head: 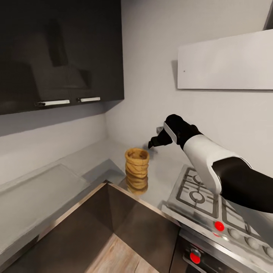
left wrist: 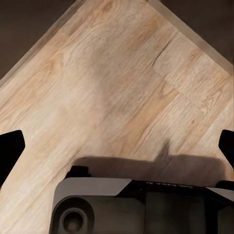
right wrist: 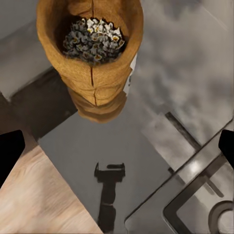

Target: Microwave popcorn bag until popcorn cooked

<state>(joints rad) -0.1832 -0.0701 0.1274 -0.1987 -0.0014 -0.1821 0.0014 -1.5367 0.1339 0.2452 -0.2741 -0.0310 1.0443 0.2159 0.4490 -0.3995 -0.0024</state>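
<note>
Head view: the tan-brown ridged paper popcorn bag (head: 137, 168) stands upright on the glossy grey steel worktop (head: 163, 178), in the corner to the left of the silver gas hob with grates (head: 201, 195). The right pincer (head: 156, 141), on a black-and-white arm, hangs above and just behind the bag, apart from it. Right wrist view: the bag's round mouth (right wrist: 90, 36) is open, showing a heap of small pale and dark popcorn bits (right wrist: 92, 40). The 2 dark fingertips (right wrist: 9, 155) stand at opposite picture edges, so the right pincer is spread wide and holds nothing. Left wrist view: the left pincer's fingertips (left wrist: 9, 152) are likewise wide apart and empty, over the pale wood plank floor (left wrist: 117, 87).

Handling, as judged: the bag looks light and soft-walled, its folds liable to crumple, and its contents would spill if it is tipped. The thick rolled rim, or the ridged body just beneath it, offers the firmest hold; keep it upright.
</note>
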